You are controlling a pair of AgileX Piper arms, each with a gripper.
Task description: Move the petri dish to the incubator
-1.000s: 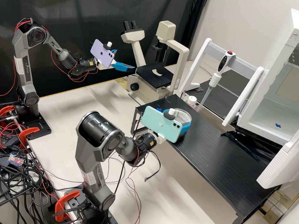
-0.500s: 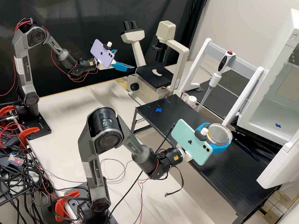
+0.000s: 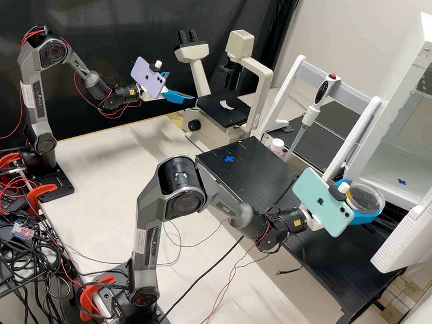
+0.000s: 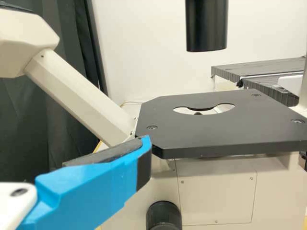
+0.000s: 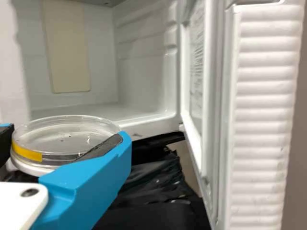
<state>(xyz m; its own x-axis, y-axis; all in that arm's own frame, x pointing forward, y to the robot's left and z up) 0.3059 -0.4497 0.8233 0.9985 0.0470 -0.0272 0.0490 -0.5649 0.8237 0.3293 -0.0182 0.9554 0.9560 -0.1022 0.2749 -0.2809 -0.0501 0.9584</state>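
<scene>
The clear petri dish [image 3: 367, 195] is up at the incubator's open front, with my right gripper [image 3: 360, 200] shut around its sides. In the right wrist view the dish [image 5: 64, 139], with yellow tape on its side, lies level between the two fingers of my right gripper [image 5: 64, 136]. Behind it is the white incubator [image 3: 382, 167], door swung wide, a blue cross on its floor. My left gripper [image 3: 181, 86] stands open and empty beside the microscope; its wrist view has one blue finger [image 4: 91, 187] near the stage.
The incubator door [image 5: 264, 115] stands to the right of the dish. Below the arm is a black raised shelf [image 3: 255, 172] with a blue cross. A pipette [image 3: 315, 102] hangs on a white stand behind the shelf; the microscope [image 3: 225, 108] is farther left.
My right gripper has carried the dish from the left end of the black shelf, rightward along it, to near the incubator opening. The left arm has kept still.
</scene>
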